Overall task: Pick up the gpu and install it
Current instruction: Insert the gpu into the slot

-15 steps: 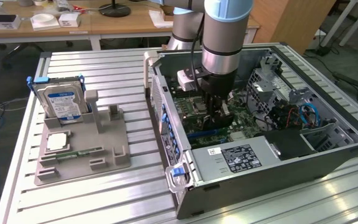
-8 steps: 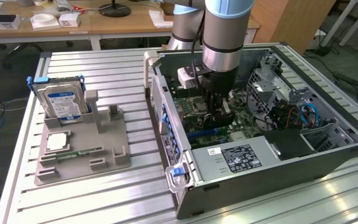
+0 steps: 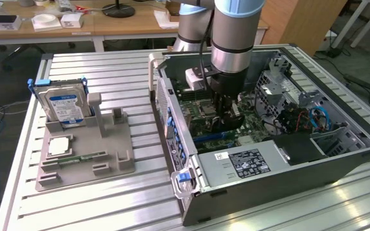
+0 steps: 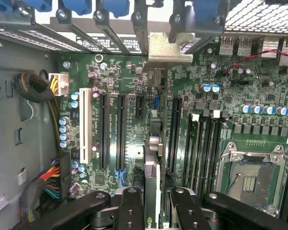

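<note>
We judge the pick-up done: the gpu point(image 4: 152, 163) is off the desk point(image 3: 108, 72) and inside the open case point(image 3: 172, 120), in the middle of the exterior view. The hand point(image 4: 153, 206) is closed on it, with a dark finger point(image 4: 130, 206) pressed to each flat side. The wrist view sees the card edge-on, standing upright over the board point(image 4: 110, 72). It runs in line with the long slots point(image 4: 120, 129), and its metal bracket point(image 4: 169, 48) reaches the row of rear openings.

What is left, as far as we can read it, is the seating itself. The card's lower edge is hidden behind its own body, so we cannot tell whether it is touching a slot or hanging just above one.

At the exterior view's left, the drive point(image 3: 63, 103) and the memory stick point(image 3: 75, 158) sit in the grey stand point(image 3: 85, 163), well apart from the work.

The arm point(image 3: 236, 33) drops from the top centre of the exterior view, its last segment near vertical. The hand point(image 3: 227, 115) points straight down, low in the case over the board.
</note>
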Controlling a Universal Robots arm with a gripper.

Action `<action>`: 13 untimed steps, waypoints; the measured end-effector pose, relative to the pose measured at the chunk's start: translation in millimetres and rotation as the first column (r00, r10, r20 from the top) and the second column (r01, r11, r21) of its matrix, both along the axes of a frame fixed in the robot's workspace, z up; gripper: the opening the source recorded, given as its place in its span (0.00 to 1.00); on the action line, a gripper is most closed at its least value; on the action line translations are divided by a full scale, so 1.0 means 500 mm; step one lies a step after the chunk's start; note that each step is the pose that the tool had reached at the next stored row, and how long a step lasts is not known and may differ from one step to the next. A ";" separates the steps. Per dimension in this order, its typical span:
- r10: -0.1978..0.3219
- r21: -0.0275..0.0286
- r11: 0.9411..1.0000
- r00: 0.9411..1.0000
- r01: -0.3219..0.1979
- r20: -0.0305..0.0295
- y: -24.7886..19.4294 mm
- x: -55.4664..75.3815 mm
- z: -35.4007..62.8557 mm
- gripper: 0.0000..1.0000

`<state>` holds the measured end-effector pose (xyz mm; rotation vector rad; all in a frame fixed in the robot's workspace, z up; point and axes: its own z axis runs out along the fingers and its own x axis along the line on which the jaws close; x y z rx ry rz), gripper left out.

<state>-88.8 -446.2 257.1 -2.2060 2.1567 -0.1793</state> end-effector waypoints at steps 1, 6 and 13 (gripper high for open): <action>-0.006 0.000 1.000 1.000 0.006 0.000 0.0000 0.001 0.000 0.26; -0.044 0.000 0.999 0.999 0.044 0.000 -0.0001 0.001 0.000 0.26; -0.045 0.000 0.999 0.999 0.045 0.000 0.0000 0.001 0.000 0.26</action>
